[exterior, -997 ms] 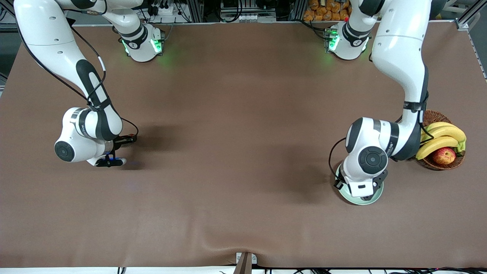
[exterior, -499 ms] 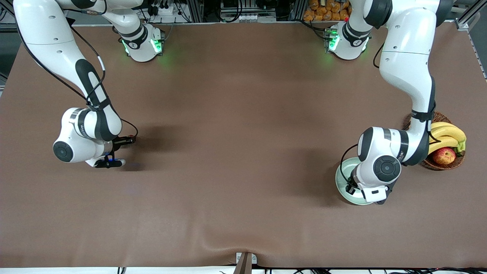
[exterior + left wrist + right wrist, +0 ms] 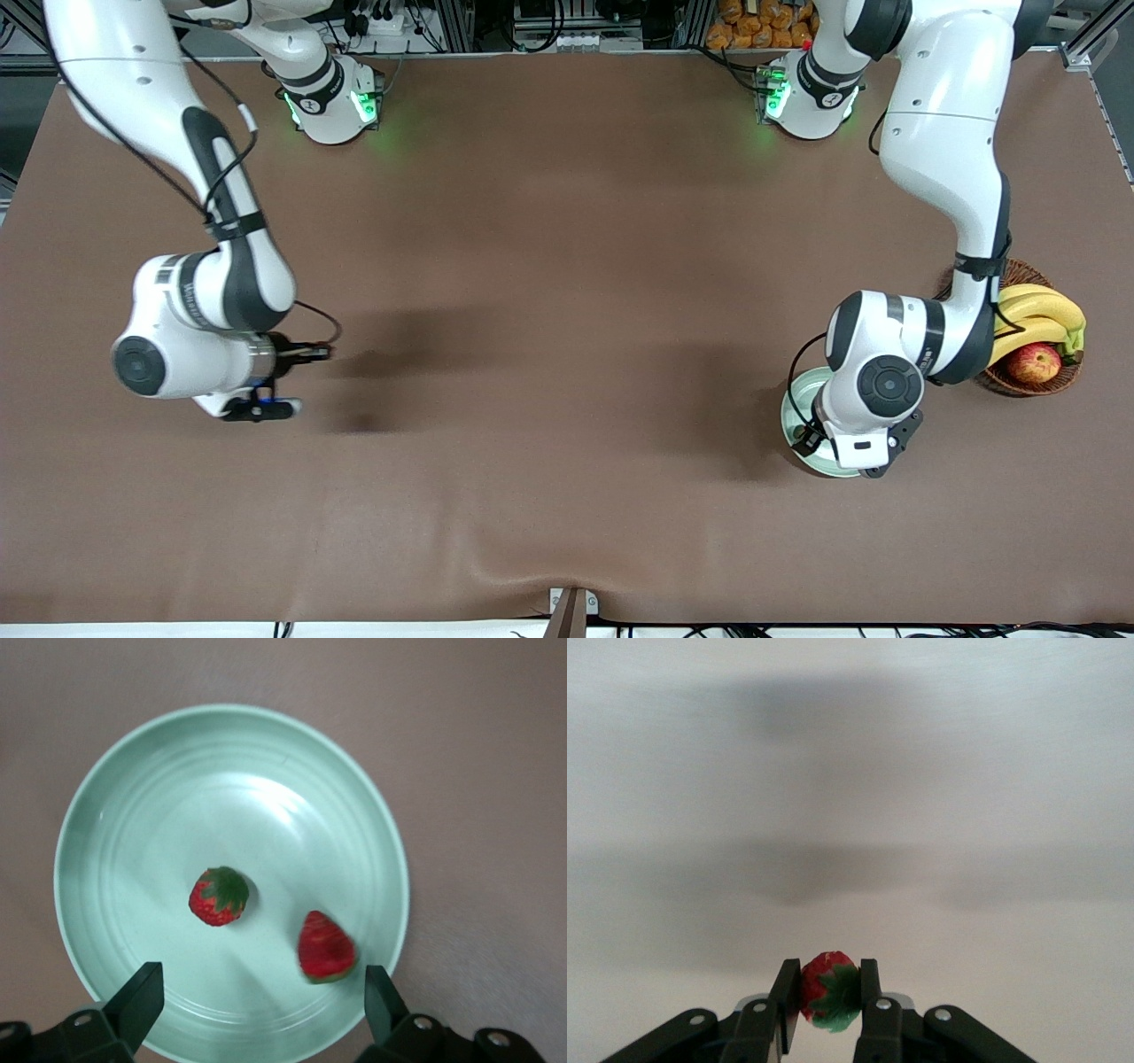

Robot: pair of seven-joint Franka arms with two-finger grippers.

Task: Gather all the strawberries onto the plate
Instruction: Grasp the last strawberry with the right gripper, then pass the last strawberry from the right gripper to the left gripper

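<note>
Currently, item 1: plate (image 3: 89, 824), pale mint, sitting on the brown bench (image 3: 549, 266) toward the left arm's end, just beside a wicker basket (image 3: 1059, 381) w/ bananas (image 3: 1032, 310) and an apple (image 3: 1033, 362). Items 2 & 3: two strawberries lying in the plate, one showing its green cap (image 3: 219, 896), the other lying cap-down near the rim (image 3: 326, 946), apart from each other. Item 4: third strawberry (image 3: 829, 990), being carried by the right gripper (image 3: 829, 1001), pinched between both fingers across its red body, leafy cap facing the wrist camera; it is hanging over bare bench toward the right arm's end, well apart from the plate. Left gripper (image 3: 257, 1010) is hovering over the plate w/ fingers spread wide, holding nothing. Handling notes (judgement): berries are looking v. light, soft, easily bruised, and their rounded, tapering shape is prob. making them roll or squirt out of a hard pinch; best hold is likely across the widest part of the body, light pressure, not on the cap. Plate surface is looking glossy, so a dropped berry may be sliding or rolling toward the rim; a low release seems safer. Status: approx. two of three in, last one needing transport to the plate.
</note>
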